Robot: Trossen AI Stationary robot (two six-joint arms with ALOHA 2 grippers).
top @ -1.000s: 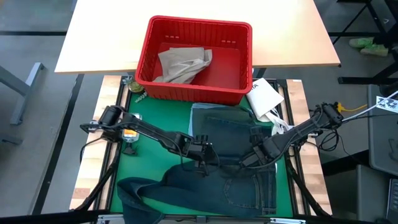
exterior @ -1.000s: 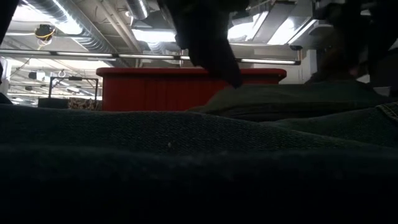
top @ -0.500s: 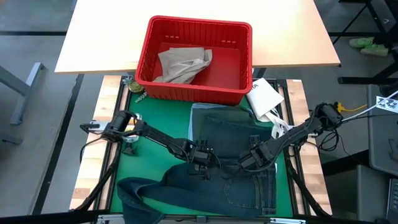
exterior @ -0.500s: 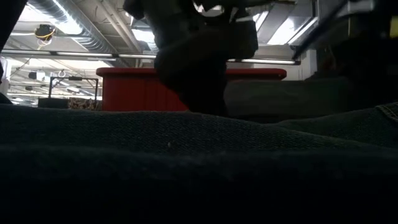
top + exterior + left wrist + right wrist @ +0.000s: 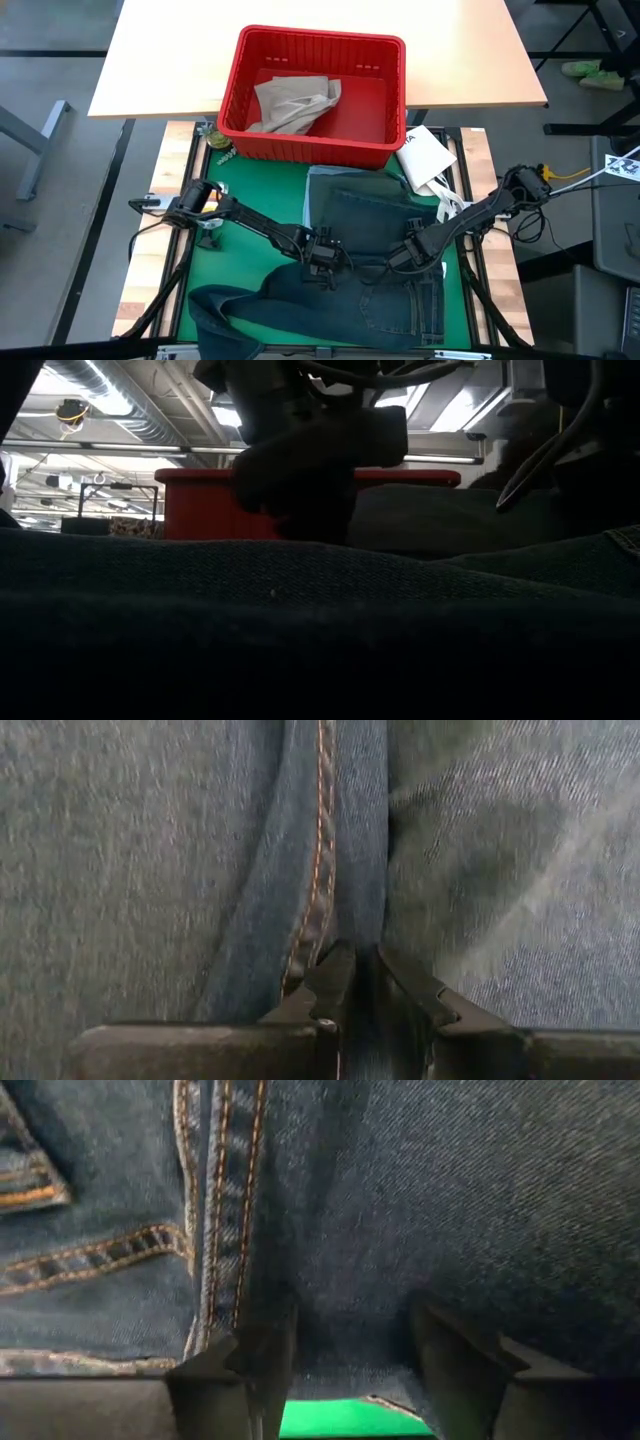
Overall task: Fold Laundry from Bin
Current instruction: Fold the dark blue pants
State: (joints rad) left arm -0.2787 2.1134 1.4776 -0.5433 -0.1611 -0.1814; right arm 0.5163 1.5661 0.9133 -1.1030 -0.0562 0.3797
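Jeans (image 5: 375, 275) of dark blue denim lie spread on the green mat (image 5: 240, 265) in the middle of the surface, seen from above, and more soft laundry sits nearby: a blue folded cloth (image 5: 355, 200) just behind them and tan khaki trousers (image 5: 290, 103) inside the bright red plastic bin (image 5: 395, 95) at the back. A white flat packet (image 5: 425, 155) lies beside the bin. I think the jeans are heavy, thick and floppy, so a thick seam or the waist band is the best place to pinch them. From above, the left gripper (image 5: 322, 262) reaches in low from the left side and sits on the jeans near their middle, and the right gripper (image 5: 412, 252) reaches in low from the right side and sits on the jeans a little way off. In the low view, denim fills the front, the red bin stands far behind, and a dark gripper body hangs right down on the cloth. In the left wrist view, the left gripper (image 5: 360, 975) is nearly closed and pinches a ridge of denim with an orange stitched seam. In the right wrist view, the right gripper (image 5: 355, 1345) has its fingers wide apart, pressed down on the denim with a hump of cloth between them, but not squeezing it yet.
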